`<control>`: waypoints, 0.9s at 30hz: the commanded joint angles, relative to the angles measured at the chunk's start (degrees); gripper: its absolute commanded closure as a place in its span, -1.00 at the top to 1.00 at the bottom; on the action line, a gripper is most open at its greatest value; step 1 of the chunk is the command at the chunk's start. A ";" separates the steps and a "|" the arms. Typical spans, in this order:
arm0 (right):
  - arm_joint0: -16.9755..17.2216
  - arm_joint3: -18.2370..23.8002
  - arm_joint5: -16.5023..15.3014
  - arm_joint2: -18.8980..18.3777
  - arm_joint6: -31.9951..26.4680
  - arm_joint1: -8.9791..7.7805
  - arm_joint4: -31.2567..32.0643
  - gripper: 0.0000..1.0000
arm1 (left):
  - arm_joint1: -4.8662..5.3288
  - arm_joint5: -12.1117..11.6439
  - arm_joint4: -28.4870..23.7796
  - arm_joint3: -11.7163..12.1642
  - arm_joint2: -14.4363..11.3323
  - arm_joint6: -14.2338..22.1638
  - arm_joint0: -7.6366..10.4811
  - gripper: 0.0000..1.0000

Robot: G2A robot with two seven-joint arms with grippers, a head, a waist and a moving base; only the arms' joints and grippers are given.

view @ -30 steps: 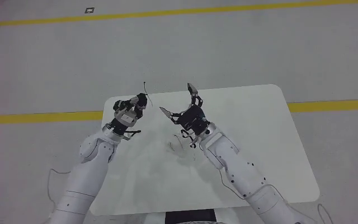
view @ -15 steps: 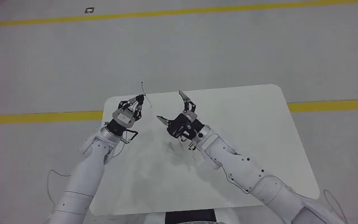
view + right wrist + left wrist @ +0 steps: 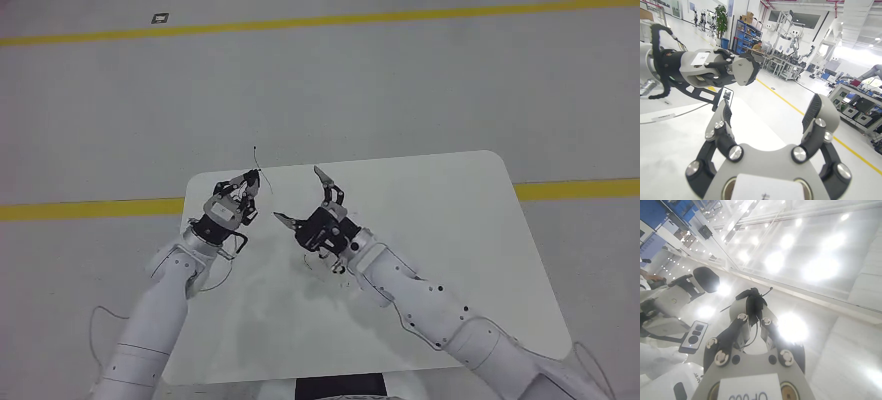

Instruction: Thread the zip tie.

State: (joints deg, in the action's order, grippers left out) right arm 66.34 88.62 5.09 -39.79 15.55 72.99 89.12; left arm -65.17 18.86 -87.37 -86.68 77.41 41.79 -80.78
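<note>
A thin black zip tie point(image 3: 256, 160) sticks up from my left gripper point(image 3: 243, 187), which is shut on it above the table's far left corner. In the left wrist view the zip tie point(image 3: 767, 291) pokes out on both sides of the pinched fingertips of the left gripper point(image 3: 754, 302), and a strand of it curves back between the fingers. My right gripper point(image 3: 300, 197) hovers just to the right, wide open with nothing held. In the right wrist view, the right gripper point(image 3: 770, 111) faces the shut left gripper point(image 3: 750, 71).
The white table point(image 3: 450, 210) has bare room to the right and front. A few thin dark strands point(image 3: 318, 257) lie on it under the right wrist. A yellow floor line point(image 3: 90, 209) runs past the table's far side.
My right gripper has moved left, closer to the left gripper, staying open. The left gripper turned a little and still holds the zip tie.
</note>
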 commanded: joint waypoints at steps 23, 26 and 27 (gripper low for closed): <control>-0.35 -1.43 -3.53 -0.16 0.15 2.80 0.83 -0.48 | 0.02 0.00 0.52 -0.07 -0.04 -0.02 0.00 -1.00; -0.44 -1.74 -3.68 -0.16 0.21 3.08 0.83 -0.46 | 0.02 0.00 0.52 -0.07 -0.04 -0.02 0.00 -1.00; -0.46 -1.84 -3.71 -0.18 0.25 3.17 0.83 -0.46 | 0.02 0.00 0.52 -0.07 -0.04 -0.02 0.00 -1.00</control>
State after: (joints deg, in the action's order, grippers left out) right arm 65.90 86.88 1.41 -39.95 15.76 76.08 89.96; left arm -65.15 18.86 -86.85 -86.75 77.37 41.77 -80.77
